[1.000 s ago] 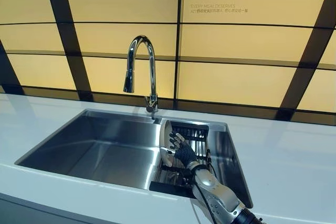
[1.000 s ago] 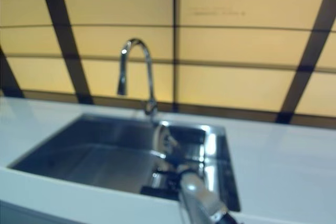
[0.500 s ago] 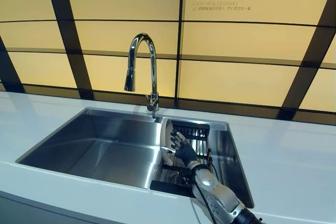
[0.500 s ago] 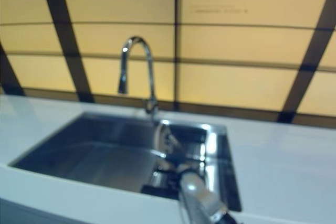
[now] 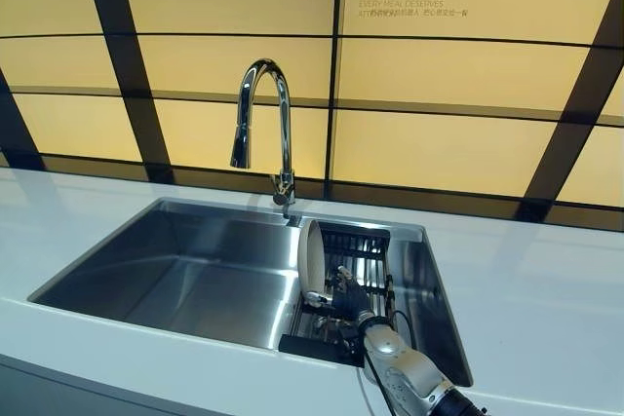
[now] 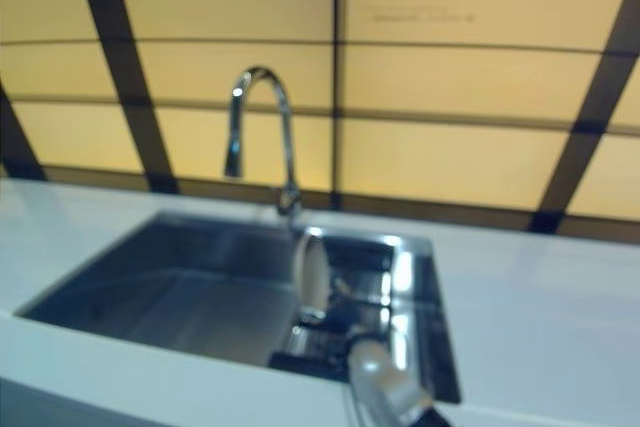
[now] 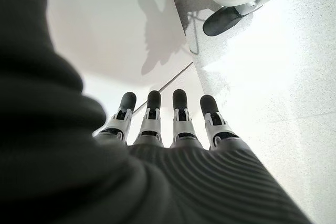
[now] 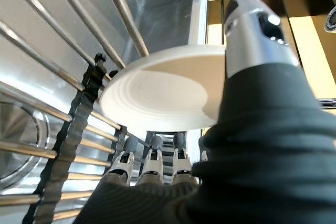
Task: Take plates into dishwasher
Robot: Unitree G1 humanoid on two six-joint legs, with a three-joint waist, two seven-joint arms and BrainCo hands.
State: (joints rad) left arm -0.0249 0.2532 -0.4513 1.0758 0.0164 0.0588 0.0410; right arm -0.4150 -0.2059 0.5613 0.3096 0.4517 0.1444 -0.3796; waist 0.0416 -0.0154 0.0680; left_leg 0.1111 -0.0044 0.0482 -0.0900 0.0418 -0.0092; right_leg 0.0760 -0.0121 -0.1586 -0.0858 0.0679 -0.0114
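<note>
One white plate point(image 5: 312, 258) stands upright in the rack point(image 5: 363, 250), lower centre of frame, inside the sink point(image 5: 185, 270). Right hand point(image 5: 348, 295), fingers relaxed and released, sits just beside it. Left hand point(image 7: 163, 124) hangs loose, holding nothing.

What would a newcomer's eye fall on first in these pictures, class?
A white plate standing on edge in the dark wire rack at the right end of the steel sink. The right robot hand reaches into that rack just beside the plate. Behind, a tall curved chrome faucet rises against yellow wall panels.
</note>
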